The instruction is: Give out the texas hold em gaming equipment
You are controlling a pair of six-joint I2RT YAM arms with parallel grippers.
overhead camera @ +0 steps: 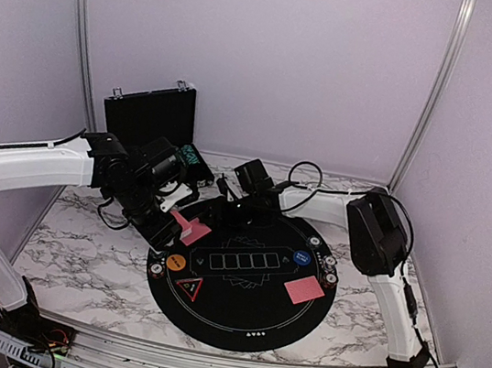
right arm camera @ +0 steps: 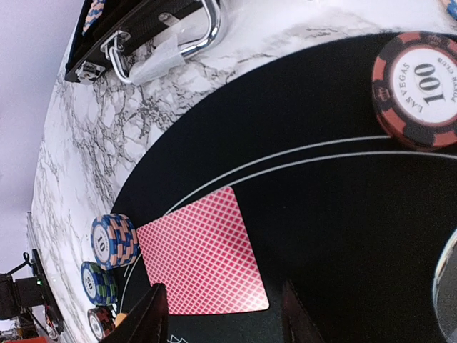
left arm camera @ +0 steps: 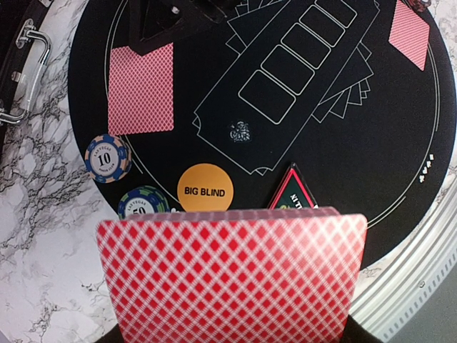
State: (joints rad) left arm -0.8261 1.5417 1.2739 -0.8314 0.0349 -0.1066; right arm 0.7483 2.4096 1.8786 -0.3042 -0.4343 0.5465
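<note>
By the marbled surface's (overhead camera: 78,252) far left corner stood an open black hard case (overhead camera: 150,114). The left pincer (overhead camera: 169,219) was clamped on a deck of pinkish-red-backed playing cards (left arm camera: 232,279), held above the round black mat's (overhead camera: 237,308) left edge. The right pincer (right arm camera: 221,313) hung with jaws apart, gripping nothing, over a red-backed card (right arm camera: 203,254) lying flat there. Another card (overhead camera: 304,290) lay near the mat's right edge.

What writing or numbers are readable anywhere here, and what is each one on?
"BIG BLIND": orange disc.
"10": blue-edged chip; its rim lettering is too small to read.
"50": green chip, partly hidden.
"LAS VEGAS" and "100": red-and-black chip.
Unreadable, cut off: lettering on the red-edged triangle marker.
Too small: white text on the blue disc.
No text, lattice only: playing card.
</note>
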